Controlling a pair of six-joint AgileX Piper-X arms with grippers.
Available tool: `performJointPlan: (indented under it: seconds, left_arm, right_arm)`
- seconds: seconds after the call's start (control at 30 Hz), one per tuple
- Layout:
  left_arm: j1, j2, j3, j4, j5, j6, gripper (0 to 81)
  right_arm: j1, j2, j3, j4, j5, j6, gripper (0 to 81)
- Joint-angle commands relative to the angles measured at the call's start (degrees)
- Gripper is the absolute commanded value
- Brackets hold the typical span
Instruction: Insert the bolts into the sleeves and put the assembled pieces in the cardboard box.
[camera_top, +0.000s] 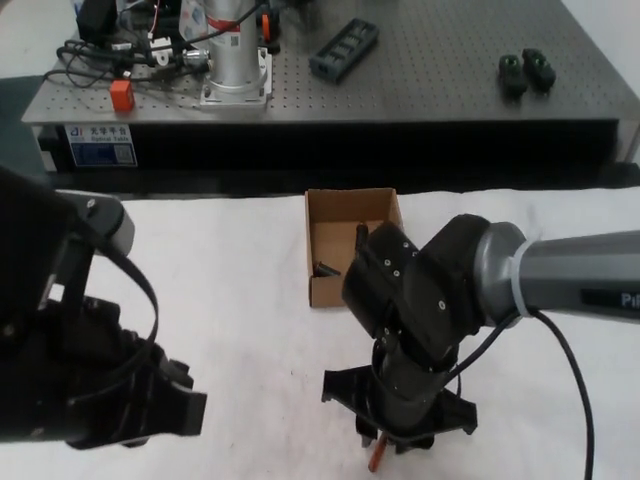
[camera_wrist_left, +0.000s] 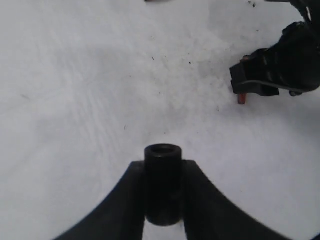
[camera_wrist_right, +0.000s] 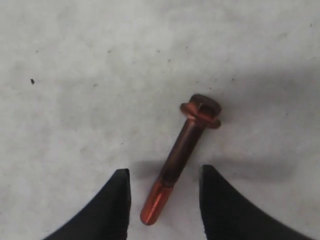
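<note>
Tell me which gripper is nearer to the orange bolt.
Right. The right gripper stands open around the bolt; the left gripper, shut on a sleeve, is farther off.

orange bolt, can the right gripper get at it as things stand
Probably yes: the bolt lies flat on the white cloth, its tip between the open fingers of the right gripper, and nothing covers it.

The bolt is coppery orange, the sleeve black, the cardboard box brown, the bench cover white.
</note>
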Motion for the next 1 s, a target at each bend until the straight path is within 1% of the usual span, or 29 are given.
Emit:
performJointPlan:
  seconds: [0.0,0.13,0.27,0.3,0.37,0.5,0.57,0.67,0.97]
  left_arm:
    - [0.10,-1.15,-0.21,2.14,1.06,-0.23,0.6]
    - [0.10,-1.42,-0.21,2.70,1.05,-0.23,0.6]
    - [0.10,-1.42,-0.21,2.70,1.05,-0.23,0.6]
    - [0.10,-1.42,-0.21,2.70,1.05,-0.23,0.6]
    - [0.10,-1.42,-0.21,2.70,1.05,-0.23,0.6]
    - [0.10,-1.42,-0.21,2.32,1.05,-0.23,0.6]
    - [0.10,-1.42,-0.21,2.30,1.05,-0.23,0.6]
    - [0.10,-1.42,-0.21,2.30,1.05,-0.23,0.6]
    - [0.10,-1.42,-0.21,2.30,1.05,-0.23,0.6]
  right_arm:
    - [-1.30,0.11,0.05,-1.06,2.58,0.20,32.1]
    - [-3.49,0.11,0.05,-3.69,2.56,0.20,31.5]
    - [-4.72,0.11,0.05,-4.32,0.64,0.20,23.2]
    - [-4.82,0.11,0.05,-4.32,-0.47,0.20,22.3]
    - [-4.78,0.22,0.15,-4.32,-2.44,0.20,23.2]
    - [-3.35,0.32,0.84,-4.31,-3.91,0.20,30.2]
    - [-2.73,0.46,1.46,-3.83,-3.90,0.20,31.6]
    - [-2.13,0.46,2.47,-3.85,-3.99,0.20,31.1]
    - [-2.13,1.01,4.85,-8.30,-3.54,0.20,31.1]
